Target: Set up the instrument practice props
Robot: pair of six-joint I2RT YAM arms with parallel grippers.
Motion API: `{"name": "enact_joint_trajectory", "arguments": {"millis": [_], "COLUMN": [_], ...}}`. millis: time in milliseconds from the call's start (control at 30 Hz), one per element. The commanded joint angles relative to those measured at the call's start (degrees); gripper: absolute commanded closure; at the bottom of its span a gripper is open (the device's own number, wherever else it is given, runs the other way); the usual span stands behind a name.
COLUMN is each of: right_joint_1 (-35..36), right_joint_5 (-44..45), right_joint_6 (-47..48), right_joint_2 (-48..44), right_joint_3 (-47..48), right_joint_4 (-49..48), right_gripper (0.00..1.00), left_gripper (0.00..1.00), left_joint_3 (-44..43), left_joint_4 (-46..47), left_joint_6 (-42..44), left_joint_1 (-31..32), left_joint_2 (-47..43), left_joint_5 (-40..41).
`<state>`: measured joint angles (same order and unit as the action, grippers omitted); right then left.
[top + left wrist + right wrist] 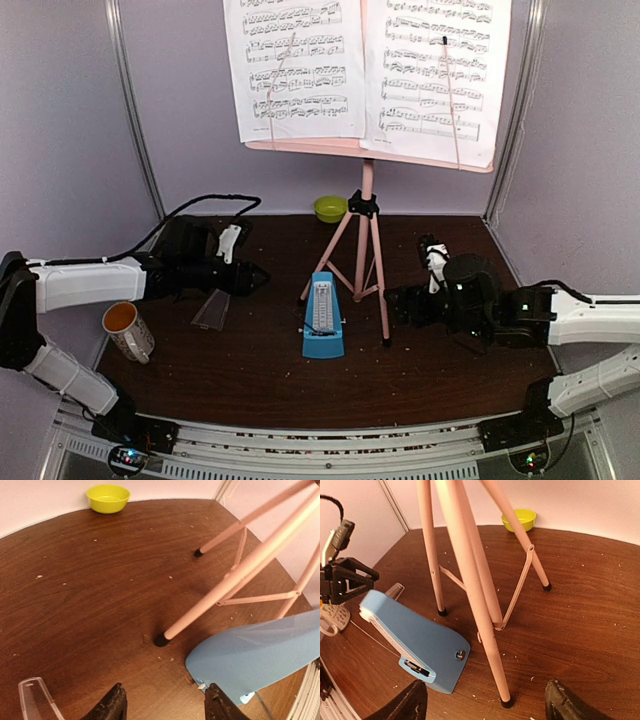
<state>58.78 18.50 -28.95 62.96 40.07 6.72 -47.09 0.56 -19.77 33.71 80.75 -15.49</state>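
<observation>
The pink tripod music stand (365,235) stands at the table's middle back. Two white sheet-music pages (300,70) (435,70) rest side by side on its desk. The blue metronome (323,318) stands upright in front of the stand's legs, uncovered. Its clear cover (212,310) lies on the table to the left, apart from it. My left gripper (258,278) is open and empty, left of the metronome (255,655), with the cover (35,700) beside it. My right gripper (395,305) is open and empty, right of the stand's near leg (475,590) and the metronome (415,640).
A white mug (128,330) with an orange inside stands at the near left. A lime-green bowl (330,208) sits at the back wall behind the stand. Walls close in the table on three sides.
</observation>
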Motion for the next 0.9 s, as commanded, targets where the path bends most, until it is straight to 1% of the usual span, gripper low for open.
{"name": "enact_joint_trajectory", "arguments": {"millis": [0,67,233,367,467,567,700,733,767,867], "right_joint_1": [-3.25,-5.79,-12.05,-17.73,-22.49,-26.99,-30.83,-31.17,-31.47,-32.29], "right_joint_5": [1.56,0.00,-1.48,-2.90,-5.06,-7.15,-7.78,-7.59,-7.20,-6.23], "right_joint_6": [-0.69,-0.44,2.03,1.75,2.21,2.32,2.14,2.22,2.11,1.55], "right_joint_2": [-6.89,-9.03,-11.42,-11.74,-11.98,-12.08,-12.70,-13.02,-13.28,-13.98], "right_joint_3": [0.24,0.55,3.89,6.69,7.82,9.32,11.37,11.98,12.33,11.59], "right_joint_4": [4.87,6.14,9.60,12.18,12.76,14.89,17.32,17.93,18.53,18.56], "right_gripper": [0.16,0.14,0.09,0.07,0.04,0.01,0.00,0.00,0.00,0.00], "left_gripper": [0.45,0.44,0.42,0.42,0.39,0.32,0.19,0.06,0.03,0.02], "left_joint_3": [-2.29,-4.69,-12.67,-22.50,-27.76,-30.52,-35.14,-35.07,-34.45,-33.34], "left_joint_4": [-2.34,-4.29,-7.68,-12.06,-13.53,-12.68,-16.64,-16.31,-15.02,-13.19], "left_joint_6": [-2.31,-2.86,-1.50,0.67,2.25,1.58,1.20,-0.07,-2.04,-4.60], "left_joint_1": [-6.60,-11.04,-18.25,-22.17,-23.41,-24.71,-27.15,-28.10,-28.85,-29.84], "left_joint_2": [-2.35,-2.35,-0.58,3.60,5.81,7.11,8.44,8.43,8.33,7.88], "left_joint_5": [-1.43,-3.07,-7.16,-11.52,-12.27,-14.67,-17.01,-17.25,-17.82,-18.32]}}
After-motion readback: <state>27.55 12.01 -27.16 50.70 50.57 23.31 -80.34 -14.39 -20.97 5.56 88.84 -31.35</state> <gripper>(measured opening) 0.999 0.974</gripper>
